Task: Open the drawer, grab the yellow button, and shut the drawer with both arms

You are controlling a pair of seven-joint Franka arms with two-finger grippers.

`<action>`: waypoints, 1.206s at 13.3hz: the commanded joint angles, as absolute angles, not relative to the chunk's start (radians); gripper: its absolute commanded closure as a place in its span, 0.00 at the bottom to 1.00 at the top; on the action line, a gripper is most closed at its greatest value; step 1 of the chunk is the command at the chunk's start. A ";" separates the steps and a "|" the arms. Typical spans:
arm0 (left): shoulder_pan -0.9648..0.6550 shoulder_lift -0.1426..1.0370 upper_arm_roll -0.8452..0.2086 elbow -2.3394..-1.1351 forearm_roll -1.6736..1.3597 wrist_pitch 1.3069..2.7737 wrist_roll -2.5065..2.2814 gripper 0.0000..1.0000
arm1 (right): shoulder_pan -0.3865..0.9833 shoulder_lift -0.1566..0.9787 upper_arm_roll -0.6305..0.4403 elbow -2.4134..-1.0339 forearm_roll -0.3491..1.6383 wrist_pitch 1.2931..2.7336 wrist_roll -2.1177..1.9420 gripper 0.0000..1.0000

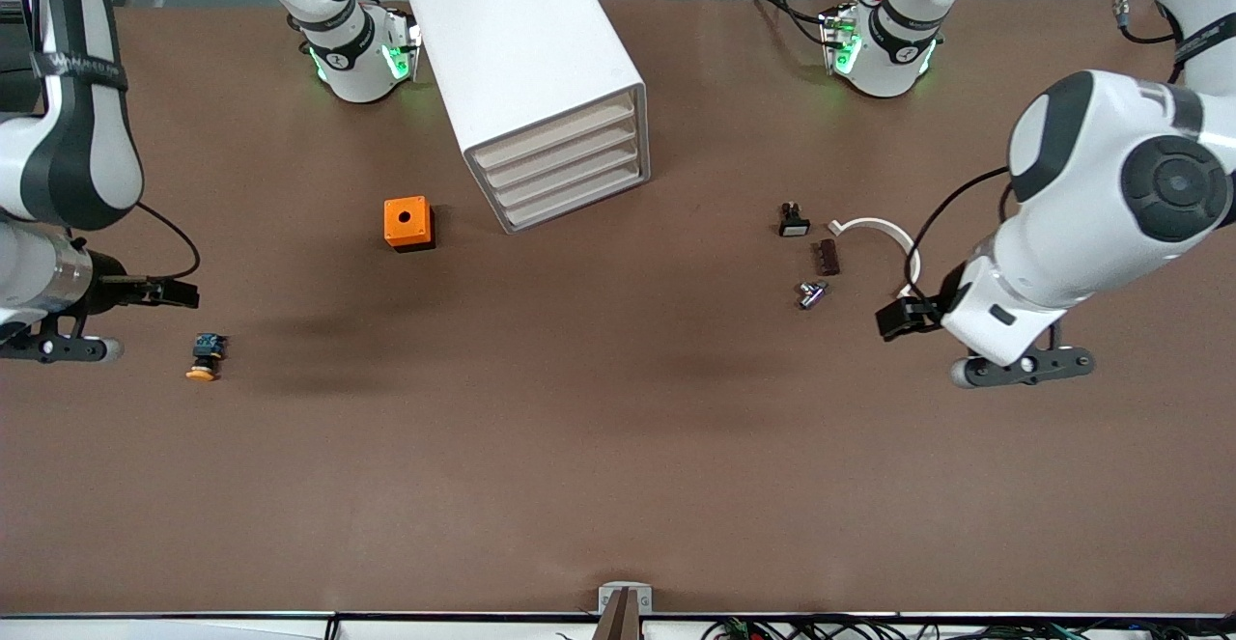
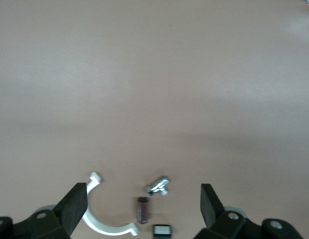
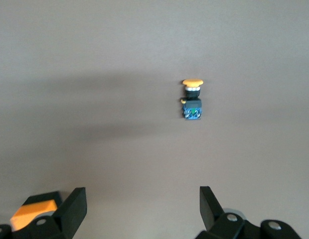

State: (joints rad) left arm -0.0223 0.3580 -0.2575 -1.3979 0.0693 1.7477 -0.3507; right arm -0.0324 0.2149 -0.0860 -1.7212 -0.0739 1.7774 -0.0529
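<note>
With fingers spread and empty, the right black two-finger gripper hangs above the matte brown table, the small orange-capped, black-bodied button lying just ahead of it, while the left black gripper, likewise spread, hovers over a curved white plastic clip and what seems a small metal fitting.

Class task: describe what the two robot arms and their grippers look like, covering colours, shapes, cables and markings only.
Both arms are glossy white rounded segments with black joint caps. Each base collar glows green. Thin black cables loop along the wrists. The left gripper and right gripper are black, with two flat blocky fingers.
</note>
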 commanded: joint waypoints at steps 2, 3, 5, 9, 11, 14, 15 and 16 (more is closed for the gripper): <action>-0.040 0.238 -0.207 -1.430 0.077 1.642 -0.325 0.00 | -0.012 0.108 -0.087 -1.746 -0.058 1.717 -0.031 0.00; -0.047 0.213 -0.187 -1.428 0.072 1.613 -0.324 0.00 | -0.011 0.086 -0.087 -1.746 -0.040 1.700 -0.031 0.00; -0.046 0.172 -0.149 -1.430 0.060 1.579 -0.252 0.00 | -0.012 0.049 -0.089 -1.746 -0.006 1.678 -0.032 0.00; -0.040 0.109 -0.084 -1.440 0.028 1.516 -0.186 0.00 | -0.011 -0.037 -0.087 -1.740 -0.006 1.667 -0.032 0.00; -0.038 0.054 -0.083 -1.488 0.028 1.516 -0.186 0.00 | -0.012 -0.044 -0.089 -1.698 -0.006 1.626 -0.032 0.00; -0.017 0.026 -0.066 -1.516 0.002 1.519 -0.088 0.00 | -0.018 -0.034 -0.092 -1.587 -0.008 1.553 -0.046 0.00; -0.029 0.023 -0.026 -1.519 -0.011 1.519 -0.071 0.00 | -0.018 -0.032 -0.092 -1.577 -0.008 1.531 -0.046 0.00; -0.038 0.011 -0.012 -1.534 -0.014 1.519 -0.069 0.00 | -0.017 -0.032 -0.092 -1.571 -0.012 1.522 -0.041 0.00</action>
State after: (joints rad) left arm -0.0285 0.0506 -0.0531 -1.4858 0.0128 1.5140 -0.1099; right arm -0.0152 -0.0449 -0.0898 -1.6110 -0.0185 1.5559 -0.0451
